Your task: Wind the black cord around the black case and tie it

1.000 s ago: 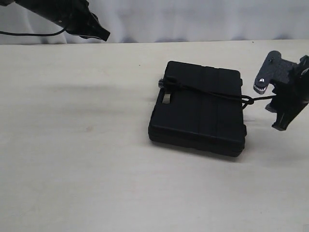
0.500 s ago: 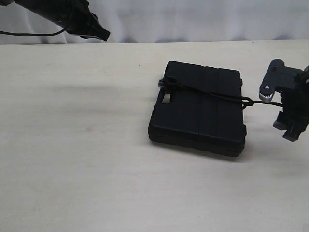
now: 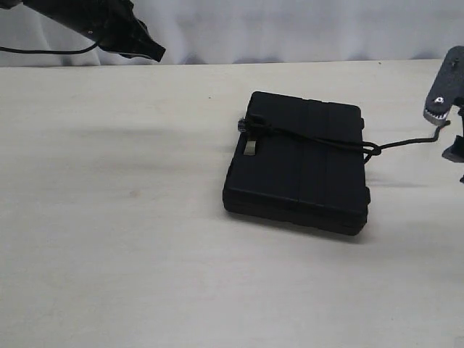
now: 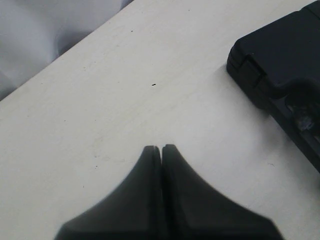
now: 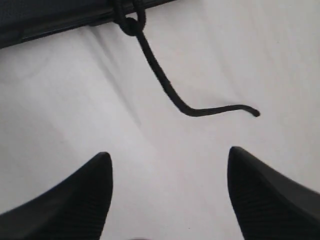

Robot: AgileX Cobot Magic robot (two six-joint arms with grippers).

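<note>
As my right gripper (image 5: 168,152) gapes empty at 3 o'clock, left gripper (image 4: 161,147) shut, the untensioned black cord (image 3: 319,142) may slip off the black case (image 3: 297,174).

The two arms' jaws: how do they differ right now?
The left gripper has its jaws pressed shut; the right gripper holds them wide apart. The left gripper hangs away from the black case; the right gripper faces the loose end of the black cord. Both hold nothing.

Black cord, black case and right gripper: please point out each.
black cord (image 5: 160,75), right wrist view, loose tail past the knot
black case (image 3: 297,177), exterior view, flat top
right gripper (image 5: 169,152), right wrist view, midway between fingertips
</note>
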